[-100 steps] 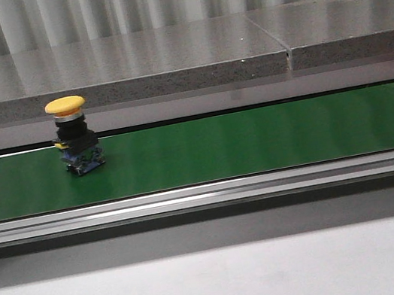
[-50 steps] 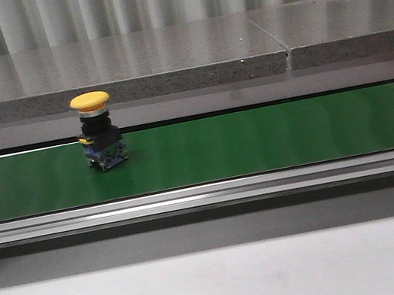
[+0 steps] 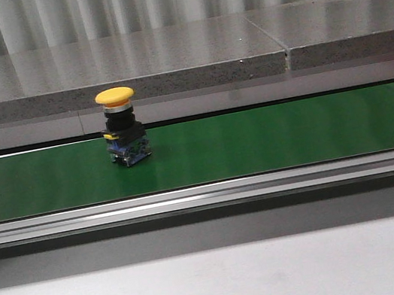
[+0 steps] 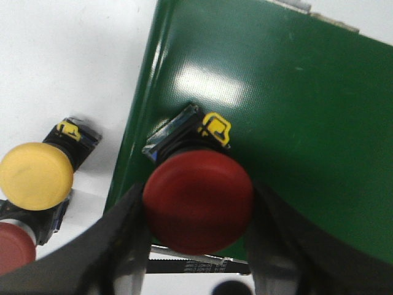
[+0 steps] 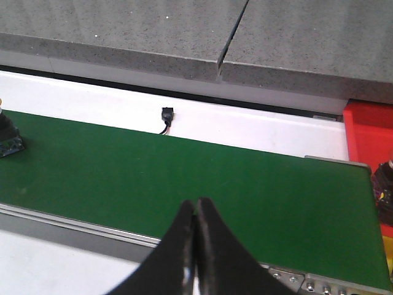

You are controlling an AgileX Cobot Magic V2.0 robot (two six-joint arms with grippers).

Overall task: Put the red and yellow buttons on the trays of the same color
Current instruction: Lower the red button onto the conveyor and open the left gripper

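Note:
A yellow button [image 3: 123, 136] with a black and blue base stands upright on the green belt [image 3: 272, 138], left of centre in the front view. Its base shows at the edge of the right wrist view [image 5: 8, 141]. My left gripper [image 4: 196, 236] is partly open over the cap of a red button [image 4: 198, 200], whose base is at the edge of the belt [image 4: 295, 110]. My right gripper [image 5: 196, 212] is shut and empty, above the belt's near rail. A red tray [image 5: 367, 132] lies at the belt's end. The edge of a yellow tray is in view beside the red tray.
Another yellow button [image 4: 35, 175] and a second red button [image 4: 13, 249] stand on the white table beside the belt. A dark button base [image 5: 385, 184] sits by the red tray. A grey stone ledge [image 3: 166, 61] runs behind the belt.
The yellow button has travelled to the right along the belt, staying upright. No gripper shows in the front view.

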